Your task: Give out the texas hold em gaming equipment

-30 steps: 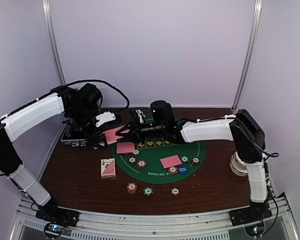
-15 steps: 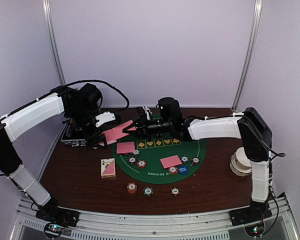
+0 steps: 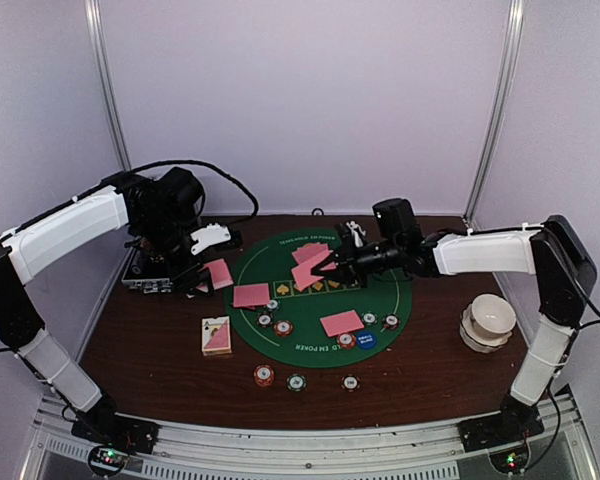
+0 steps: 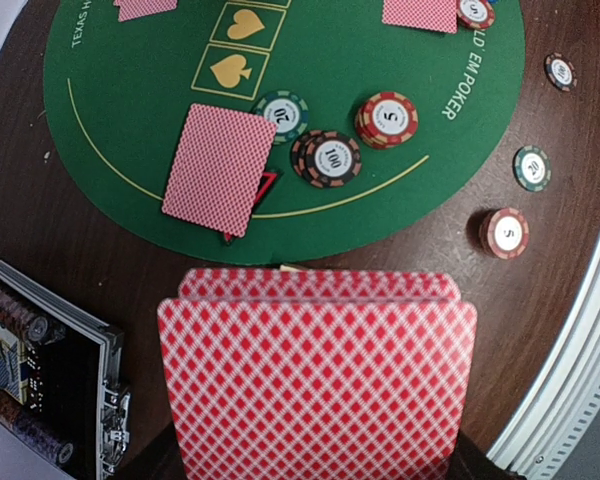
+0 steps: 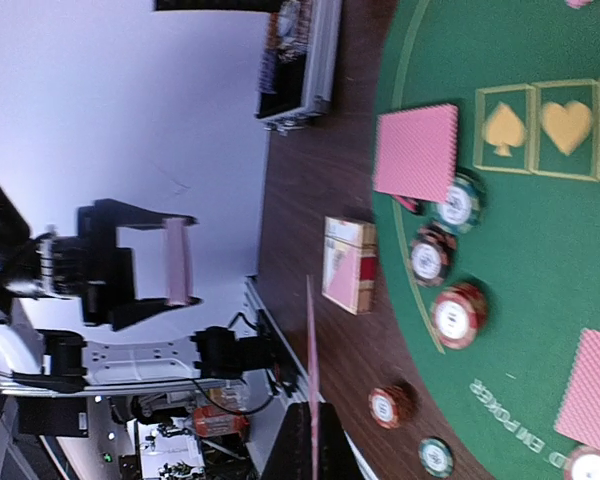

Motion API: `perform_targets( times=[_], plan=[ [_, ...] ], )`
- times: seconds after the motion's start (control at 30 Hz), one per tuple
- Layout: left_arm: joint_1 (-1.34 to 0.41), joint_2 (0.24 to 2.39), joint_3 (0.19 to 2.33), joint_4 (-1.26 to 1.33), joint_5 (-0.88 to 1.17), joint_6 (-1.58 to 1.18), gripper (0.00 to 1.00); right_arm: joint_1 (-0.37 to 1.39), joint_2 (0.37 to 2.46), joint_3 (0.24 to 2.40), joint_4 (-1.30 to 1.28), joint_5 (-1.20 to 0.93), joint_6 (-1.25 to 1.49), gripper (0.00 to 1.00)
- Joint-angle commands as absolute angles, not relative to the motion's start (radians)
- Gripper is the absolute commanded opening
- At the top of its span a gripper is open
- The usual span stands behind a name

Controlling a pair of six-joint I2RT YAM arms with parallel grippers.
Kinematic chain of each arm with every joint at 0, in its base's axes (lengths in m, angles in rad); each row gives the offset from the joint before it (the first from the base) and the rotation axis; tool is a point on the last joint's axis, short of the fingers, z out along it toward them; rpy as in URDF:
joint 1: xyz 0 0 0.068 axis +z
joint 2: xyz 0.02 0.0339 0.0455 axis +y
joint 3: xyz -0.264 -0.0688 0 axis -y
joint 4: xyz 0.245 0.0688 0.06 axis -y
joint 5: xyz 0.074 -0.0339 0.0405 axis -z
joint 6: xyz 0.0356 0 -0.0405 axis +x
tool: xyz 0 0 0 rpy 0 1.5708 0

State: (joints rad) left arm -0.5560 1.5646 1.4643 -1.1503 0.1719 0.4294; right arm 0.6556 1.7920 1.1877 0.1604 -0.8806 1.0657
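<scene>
My left gripper (image 3: 204,277) is shut on a deck of pink-red-backed cards (image 4: 316,380), held above the table's left side beside the mat. My right gripper (image 3: 332,264) is shut on a single card (image 3: 306,273), held over the middle of the green mat; the right wrist view shows that card edge-on (image 5: 312,360) between the fingers. Face-down cards lie on the mat (image 3: 251,295) (image 3: 341,323), and another pink card (image 3: 310,252) is just behind the held one. Striped chips (image 3: 283,327) (image 3: 346,340) and a blue disc (image 3: 366,339) sit on the mat. A red triangle (image 4: 248,208) peeks from under a card.
The silver-edged black case (image 3: 148,272) stands at the left behind my left gripper. A card box (image 3: 216,336) lies left of the mat (image 3: 400,295). Three chips (image 3: 265,375) (image 3: 296,381) (image 3: 350,382) sit on the wood near the front. White bowls (image 3: 488,322) stand at the right.
My right gripper has drawn a single card off the left gripper's deck and moved right with it, over the mat. The left arm has stayed in place.
</scene>
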Motion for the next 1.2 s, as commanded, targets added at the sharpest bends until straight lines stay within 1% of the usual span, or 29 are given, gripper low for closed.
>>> perform_targets(
  times=[0.0, 0.1, 0.27, 0.37, 0.53, 0.67, 0.9, 1.0, 1.03, 1.17],
  plan=[
    [-0.554, 1.565, 1.471, -1.143, 0.181, 0.445, 0.00, 0.620, 1.745, 1.080, -0.102, -0.839, 0.855, 0.00],
    [-0.554, 1.564, 1.475, -1.148, 0.188, 0.444, 0.00, 0.608, 1.741, 1.041, -0.147, -0.801, 0.808, 0.00],
    [-0.554, 1.564, 1.486, -1.156, 0.191, 0.443, 0.00, 0.607, 1.767, 1.039, -0.220, -0.738, 0.751, 0.02],
    [-0.554, 1.561, 1.486, -1.161, 0.194, 0.443, 0.00, 0.607, 1.777, 1.041, -0.266, -0.706, 0.719, 0.06],
    [-0.554, 1.558, 1.483, -1.163, 0.195, 0.443, 0.00, 0.607, 1.769, 1.056, -0.364, -0.631, 0.666, 0.20],
    [-0.554, 1.559, 1.485, -1.165, 0.199, 0.443, 0.00, 0.607, 1.745, 1.087, -0.465, -0.551, 0.622, 0.27],
    [-0.554, 1.556, 1.483, -1.171, 0.198, 0.443, 0.00, 0.606, 1.679, 1.147, -0.603, -0.419, 0.568, 0.29],
    [-0.554, 1.555, 1.482, -1.172, 0.198, 0.443, 0.00, 0.607, 1.656, 1.186, -0.652, -0.384, 0.554, 0.32],
    [-0.554, 1.555, 1.482, -1.171, 0.198, 0.443, 0.00, 0.609, 1.646, 1.195, -0.650, -0.382, 0.553, 0.34],
    [-0.554, 1.555, 1.488, -1.171, 0.205, 0.443, 0.00, 0.645, 1.612, 1.217, -0.545, -0.442, 0.598, 0.52]
  ],
)
